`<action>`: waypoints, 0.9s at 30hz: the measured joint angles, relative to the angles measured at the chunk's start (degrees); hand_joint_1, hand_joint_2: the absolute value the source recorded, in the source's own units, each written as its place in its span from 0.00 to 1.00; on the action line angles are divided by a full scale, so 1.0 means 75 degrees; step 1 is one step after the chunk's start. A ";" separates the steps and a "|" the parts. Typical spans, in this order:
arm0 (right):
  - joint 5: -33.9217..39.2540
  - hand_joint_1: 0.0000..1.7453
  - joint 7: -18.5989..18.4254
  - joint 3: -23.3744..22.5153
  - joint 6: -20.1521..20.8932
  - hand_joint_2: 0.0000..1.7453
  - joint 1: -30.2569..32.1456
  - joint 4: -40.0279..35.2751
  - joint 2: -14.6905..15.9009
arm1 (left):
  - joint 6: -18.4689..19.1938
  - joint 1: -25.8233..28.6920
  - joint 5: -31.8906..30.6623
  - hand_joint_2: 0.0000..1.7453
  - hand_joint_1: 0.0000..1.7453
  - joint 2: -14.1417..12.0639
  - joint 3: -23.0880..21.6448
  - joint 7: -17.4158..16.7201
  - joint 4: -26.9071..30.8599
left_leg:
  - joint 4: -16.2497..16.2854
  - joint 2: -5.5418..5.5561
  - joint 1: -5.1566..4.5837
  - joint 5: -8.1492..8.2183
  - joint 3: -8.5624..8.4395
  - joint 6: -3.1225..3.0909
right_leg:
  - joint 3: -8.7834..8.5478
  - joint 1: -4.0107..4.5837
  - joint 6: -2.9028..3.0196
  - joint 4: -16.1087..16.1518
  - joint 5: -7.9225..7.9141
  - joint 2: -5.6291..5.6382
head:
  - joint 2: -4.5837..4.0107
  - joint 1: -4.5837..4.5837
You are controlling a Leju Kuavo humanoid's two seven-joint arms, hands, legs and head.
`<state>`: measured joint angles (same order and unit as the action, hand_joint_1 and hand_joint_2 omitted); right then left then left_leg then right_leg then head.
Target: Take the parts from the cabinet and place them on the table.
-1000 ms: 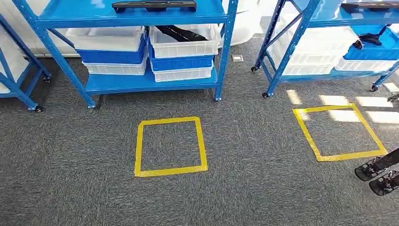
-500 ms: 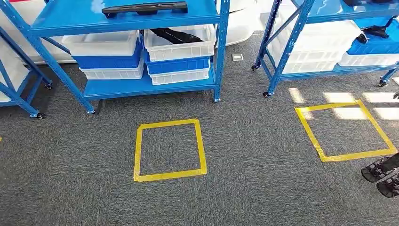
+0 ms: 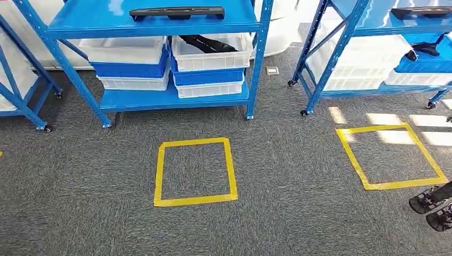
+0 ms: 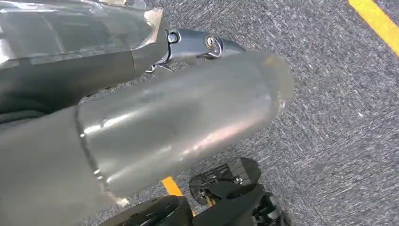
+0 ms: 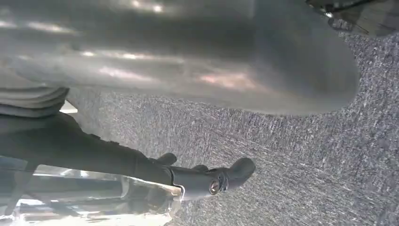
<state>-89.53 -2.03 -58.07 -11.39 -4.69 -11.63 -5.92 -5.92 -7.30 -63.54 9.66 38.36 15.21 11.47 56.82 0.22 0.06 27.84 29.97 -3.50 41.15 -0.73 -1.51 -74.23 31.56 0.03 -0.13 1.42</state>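
A long black part (image 3: 176,12) lies on the upper shelf of the blue rack (image 3: 160,96) straight ahead. Another black part (image 3: 205,42) rests in the top white bin (image 3: 210,56) below it. On the right rack (image 3: 330,53) lie a further black part (image 3: 421,12) and one in a blue bin (image 3: 426,50). Both arms hang at my sides over the carpet. My left hand (image 4: 197,43) has its fingers stretched out and holds nothing. My right hand (image 5: 207,179) also points its fingers out with nothing in them.
Two yellow tape squares mark the grey carpet, one in front of the middle rack (image 3: 194,172) and one to the right (image 3: 394,156). Stacked white and blue bins (image 3: 130,64) fill the lower shelf. A third blue rack (image 3: 21,101) stands at the left edge.
The whole picture has swayed with the camera: left and up half a second ago, now right and down. Racks and tape squares keep their places. Both hands still hang with nothing in them.
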 joint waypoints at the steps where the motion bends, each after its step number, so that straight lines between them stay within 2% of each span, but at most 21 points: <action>1: 0.0000 0.00 0.0000 0.0003 0.0006 0.00 -0.0001 0.0000 0.0003 | 0.0000 0.0000 0.0000 0.00 0.00 0.0003 0.0000 -0.0012 0.0000 | 0.0004 0.0018 0.0001 0.0008 -0.0014 0.0011 | -0.0255 -0.0002 -0.0066 0.0449 -0.0200 0.0000 | 0.0000 -0.0015; 3: 0.0000 0.00 0.0000 0.0012 0.0003 0.00 -0.0011 0.0000 0.0020 | 0.0000 -0.0001 0.0000 0.00 0.00 0.0009 0.0000 -0.0012 0.0000 | 0.0015 0.0047 0.0003 0.0051 -0.0064 0.0073 | -0.1022 -0.0027 -0.0159 0.1907 -0.0730 0.0000 | 0.0000 -0.0015; 4: 0.0000 0.00 0.0000 0.0017 0.0003 0.00 -0.0012 0.0000 0.0020 | 0.0000 -0.0001 0.0000 0.00 0.00 0.0006 0.0003 -0.0012 0.0000 | 0.0032 0.0046 -0.0036 0.0088 -0.0056 0.0124 | -0.1121 -0.0015 -0.0101 0.2182 -0.0708 0.0009 | 0.0000 -0.0020; 5: 0.0000 0.00 0.0000 0.0023 0.0003 0.00 -0.0021 0.0000 0.0017 | 0.0000 -0.0004 0.0000 0.00 0.00 0.0006 0.0000 -0.0014 0.0000 | 0.0052 0.0053 -0.0065 0.0122 -0.0048 0.0170 | -0.1187 0.0010 -0.0049 0.2234 -0.0744 0.0013 | 0.0000 -0.0009; 7: 0.0000 0.00 0.0000 0.0044 0.0003 0.00 -0.0017 0.0000 0.0006 | 0.0000 -0.0002 0.0000 0.00 0.00 0.0006 0.0000 -0.0020 0.0000 | 0.0036 0.0049 -0.0047 0.0127 -0.0051 0.0196 | -0.1177 0.0032 0.0002 0.2212 -0.0729 0.0015 | 0.0000 -0.0009; 9: 0.0000 0.00 0.0000 0.0058 0.0003 0.00 -0.0018 0.0000 0.0000 | -0.0003 -0.0005 0.0000 0.00 0.00 0.0000 0.0000 -0.0032 0.0000 | 0.0072 0.0052 -0.0019 0.0179 -0.0047 0.0266 | -0.1205 -0.0065 0.0081 0.2260 -0.0759 0.0011 | 0.0000 -0.0018; 10: 0.0000 0.00 0.0000 0.0081 0.0009 0.00 -0.0019 0.0000 0.0006 | -0.0003 -0.0005 0.0000 0.00 0.00 0.0000 0.0000 -0.0035 0.0000 | 0.0359 0.0012 0.0005 0.0378 0.0062 0.0336 | -0.1224 -0.0074 0.0149 0.2271 -0.0745 0.0007 | 0.0000 0.0014; 11: 0.0000 0.00 0.0000 0.0093 0.0009 0.00 -0.0023 0.0000 0.0009 | -0.0003 -0.0007 0.0000 0.00 0.00 0.0003 0.0000 -0.0035 0.0000 | 0.0660 0.0008 0.0021 0.0563 0.0209 0.0362 | -0.1227 -0.0074 0.0189 0.2270 -0.0748 0.0004 | 0.0000 0.0035; 13: 0.0000 0.00 0.0000 0.0114 0.0020 0.00 -0.0023 0.0000 0.0009 | -0.0003 -0.0001 0.0000 0.00 0.00 0.0000 0.0000 -0.0035 0.0000 | 0.1802 0.0007 0.0059 0.1099 0.0806 0.0435 | -0.1227 -0.0069 0.0218 0.2269 -0.0730 -0.0015 | 0.0000 0.0029; 14: 0.0000 0.00 0.0000 0.0117 0.0029 0.00 -0.0023 0.0000 0.0006 | -0.0003 0.0008 0.0000 0.00 0.00 0.0003 0.0000 -0.0038 -0.0003 | 0.2265 0.0006 0.0073 0.1239 0.1073 0.0457 | -0.1227 -0.0068 0.0221 0.2267 -0.0727 -0.0022 | 0.0000 0.0032; 15: 0.0000 0.00 0.0006 0.0119 0.0029 0.00 -0.0017 0.0000 0.0006 | -0.0003 0.0018 0.0000 0.00 0.00 0.0003 0.0000 -0.0038 -0.0003 | 0.2476 0.0000 0.0089 0.1223 0.1222 0.0471 | -0.1229 -0.0068 0.0221 0.2266 -0.0725 -0.0025 | 0.0000 0.0029; 16: 0.0000 0.00 0.0009 0.0122 0.0041 0.00 -0.0016 0.0000 0.0006 | -0.0003 0.0027 0.0000 0.00 0.00 0.0003 0.0000 -0.0038 -0.0006 | 0.2391 -0.0008 0.0110 0.1047 0.1232 0.0480 | -0.1238 -0.0072 0.0221 0.2265 -0.0722 -0.0025 | 0.0000 0.0029; 17: -0.0003 0.00 0.0018 0.0131 0.0055 0.00 -0.0018 0.0000 0.0006 | -0.0003 0.0028 0.0000 0.00 0.00 0.0000 0.0000 -0.0041 -0.0006 | 0.2070 -0.0010 0.0130 0.0775 0.1123 0.0481 | -0.1248 -0.0075 0.0222 0.2265 -0.0719 -0.0023 | 0.0000 0.0032; 19: 0.0000 0.00 0.0041 0.0149 0.0111 0.00 -0.0020 0.0000 -0.0012 | -0.0003 0.0016 0.0003 0.00 0.00 -0.0009 0.0000 -0.0044 -0.0006 | 0.0781 -0.0036 0.0156 0.0037 0.0550 0.0459 | -0.1288 -0.0080 0.0193 0.2266 -0.0701 -0.0020 | 0.0000 0.0032; 20: -0.0003 0.00 0.0067 0.0169 0.0125 0.00 -0.0020 0.0000 -0.0009 | -0.0009 0.0015 0.0003 0.00 0.00 -0.0009 0.0000 -0.0044 -0.0006 | 0.0250 -0.0132 0.0154 -0.0107 0.0303 0.0426 | -0.1299 -0.0061 0.0185 0.2265 -0.0696 -0.0021 | 0.0000 0.0035; 21: -0.0003 0.00 0.0093 0.0187 0.0137 0.00 -0.0020 0.0000 -0.0012 | -0.0012 -0.0003 0.0006 0.00 0.00 -0.0012 0.0000 -0.0044 -0.0003 | 0.0151 -0.0131 0.0111 -0.0057 0.0285 0.0409 | -0.1282 0.0020 0.0121 0.2235 -0.0657 -0.0023 | 0.0000 0.0026; 22: -0.0003 0.00 0.0108 0.0201 0.0143 0.00 -0.0019 0.0000 -0.0009 | -0.0015 -0.0002 0.0006 0.00 0.00 -0.0012 0.0000 -0.0044 -0.0003 | 0.0159 -0.0094 0.0087 -0.0067 0.0304 0.0374 | -0.1279 0.0002 0.0079 0.2255 -0.0666 -0.0033 | 0.0000 -0.0009; 24: -0.0003 0.00 0.0117 0.0236 0.0143 0.00 -0.0022 0.0000 -0.0009 | -0.0015 0.0022 0.0015 0.00 0.00 -0.0009 0.0000 -0.0044 -0.0006 | 0.0154 -0.0050 0.0016 -0.0070 0.0308 0.0278 | -0.1293 -0.0003 -0.0017 0.2298 -0.0685 -0.0070 | 0.0000 0.0003; 25: -0.0003 0.00 0.0137 0.0259 0.0148 0.00 -0.0028 0.0000 -0.0006 | -0.0015 0.0020 0.0015 0.00 0.00 -0.0009 0.0000 -0.0044 -0.0006 | 0.0059 -0.0030 0.0070 -0.0155 0.0259 0.0158 | -0.1260 0.0032 -0.0092 0.2238 -0.0646 -0.0081 | 0.0000 0.0006; 26: -0.0003 0.00 0.0146 0.0280 0.0163 0.00 -0.0022 0.0000 0.0006 | -0.0020 0.0020 0.0015 0.00 0.00 0.0003 0.0003 -0.0038 -0.0006 | 0.0039 -0.0035 0.0052 -0.0177 0.0243 0.0126 | -0.1193 -0.0018 -0.0097 0.2050 -0.0540 -0.0069 | 0.0000 -0.0006; 27: -0.0003 0.00 0.0146 0.0303 0.0163 0.00 -0.0019 0.0000 0.0003 | -0.0020 0.0019 0.0015 0.00 0.00 -0.0003 0.0003 -0.0038 -0.0006 | 0.0041 -0.0025 0.0055 -0.0187 0.0246 0.0055 | -0.1004 -0.0020 -0.0059 0.1646 -0.0299 -0.0056 | 0.0000 -0.0023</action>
<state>-89.55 -0.94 -55.80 -10.16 -4.84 -11.63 -5.90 -6.08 -7.16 -63.43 9.64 38.38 14.93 11.43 57.13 0.04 0.47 26.43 31.82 -3.09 33.62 -0.88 -1.95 -61.88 29.32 -0.39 -0.13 1.24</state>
